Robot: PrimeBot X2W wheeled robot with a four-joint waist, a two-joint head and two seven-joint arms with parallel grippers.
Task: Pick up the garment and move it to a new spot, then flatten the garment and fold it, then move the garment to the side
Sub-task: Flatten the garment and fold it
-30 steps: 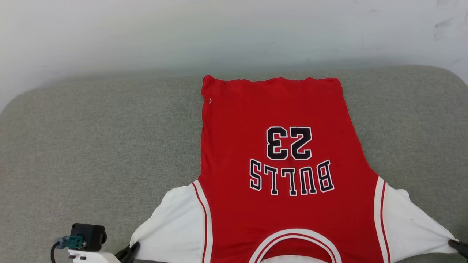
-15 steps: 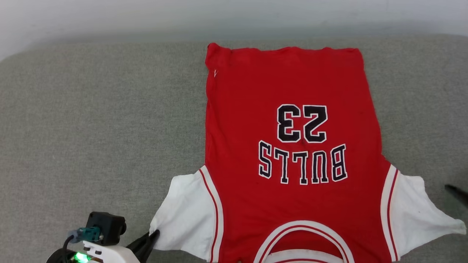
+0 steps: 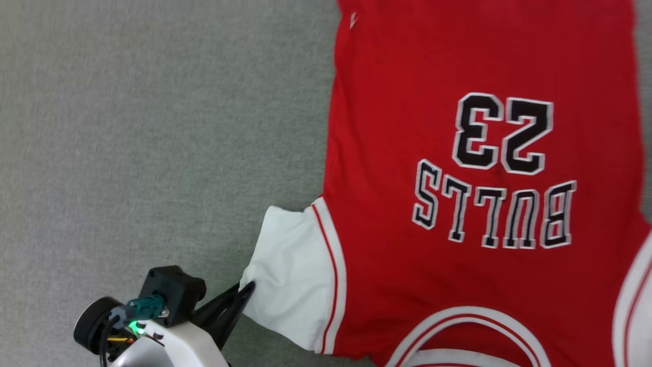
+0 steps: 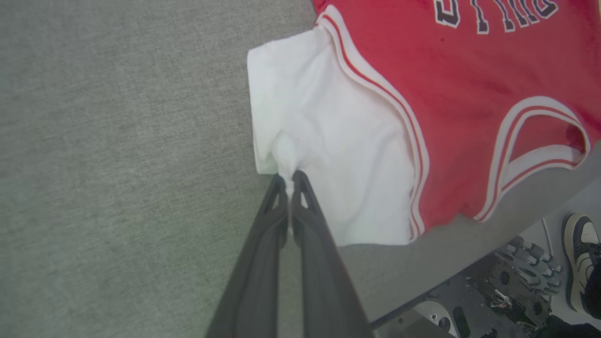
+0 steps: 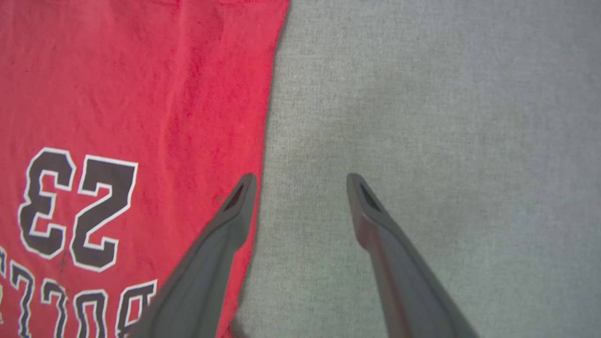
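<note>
Grey upholstery (image 3: 127, 127), red Bulls 23 jersey (image 3: 397, 102) spread flat on it. Looks like light, floppy knit, so grab edges. Left gripper (image 4: 287, 177) is pinched on the white sleeve (image 4: 324, 155) edge; right gripper (image 5: 300, 180) gapes, holding nothing, beside the side hem. Left wrist cam catches a shoe (image 4: 580, 253) outside the head cam's frame.

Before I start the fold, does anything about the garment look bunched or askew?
One thing: the white sleeve of the garment puckers into a small peak where the left gripper pinches its edge. The right gripper is open, holding nothing.
</note>
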